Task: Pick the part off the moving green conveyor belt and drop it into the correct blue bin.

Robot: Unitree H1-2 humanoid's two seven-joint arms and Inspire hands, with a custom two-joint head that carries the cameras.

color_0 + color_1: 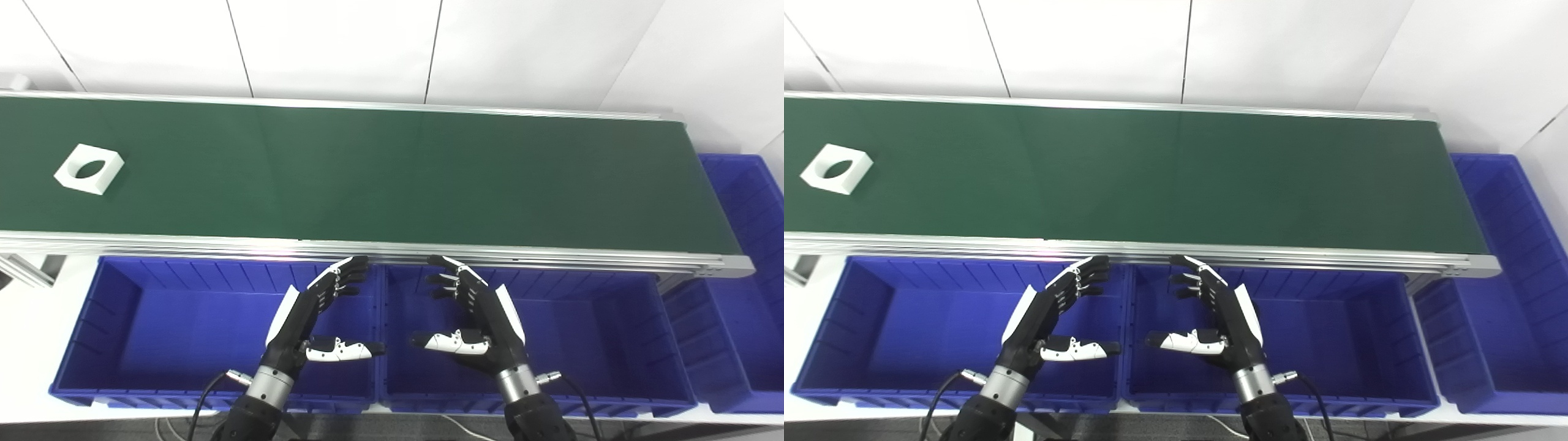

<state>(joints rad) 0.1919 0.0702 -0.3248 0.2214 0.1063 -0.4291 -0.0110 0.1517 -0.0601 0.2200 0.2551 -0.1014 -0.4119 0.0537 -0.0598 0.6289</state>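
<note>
Hands hover nearest the camera: the left hand [312,315] and the right hand [474,315] face each other, fingers spread, holding nothing, above the two blue bins [184,331] below the conveyor belt [392,177]. Farther off, near the belt's left end, lies the part [89,168], a white square block with a round hole through it.

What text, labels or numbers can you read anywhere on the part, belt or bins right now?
None legible. The white part shows only a plain oval hole. The green belt, the blue bins and both hands, left hand and right hand, carry no readable markings.
</note>
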